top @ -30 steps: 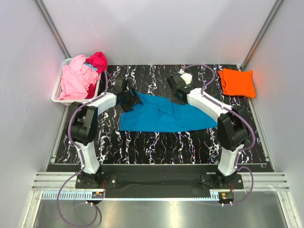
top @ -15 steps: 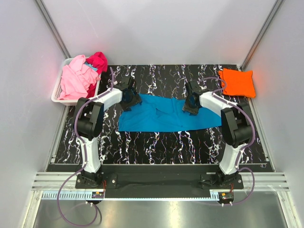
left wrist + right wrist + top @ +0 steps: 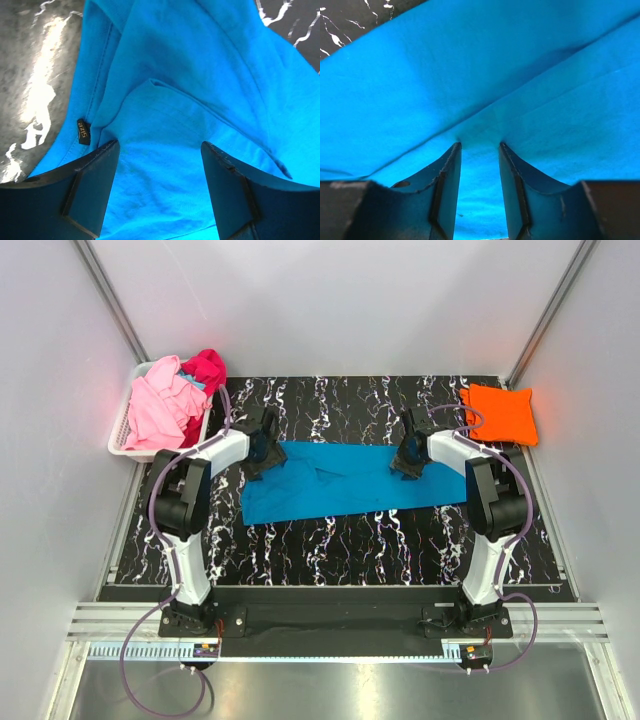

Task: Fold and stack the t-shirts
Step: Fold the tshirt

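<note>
A bright turquoise-blue t-shirt [image 3: 340,480] lies spread sideways on the black marbled table [image 3: 330,540]. My left gripper [image 3: 262,452] is down on its far left corner. In the left wrist view that gripper [image 3: 160,146] is open wide, with flat blue cloth [image 3: 190,75] between its fingers and a small size tag [image 3: 83,131] beside the left finger. My right gripper [image 3: 407,462] rests on the shirt's far right part. In the right wrist view this gripper [image 3: 479,146] has its fingers a narrow gap apart, their tips pressed into a ridge of cloth [image 3: 470,65]. An orange t-shirt [image 3: 498,412] lies folded at the far right.
A white slatted basket [image 3: 120,435] at the far left holds a light pink t-shirt [image 3: 160,405] and a magenta one [image 3: 207,368]. Grey walls close in the table on three sides. Both arm bases stand at the near edge.
Both grippers moved outward and slightly toward me, and the blue t-shirt went from bunched to stretched out wider and flatter. The right gripper's fingers have narrowed.
</note>
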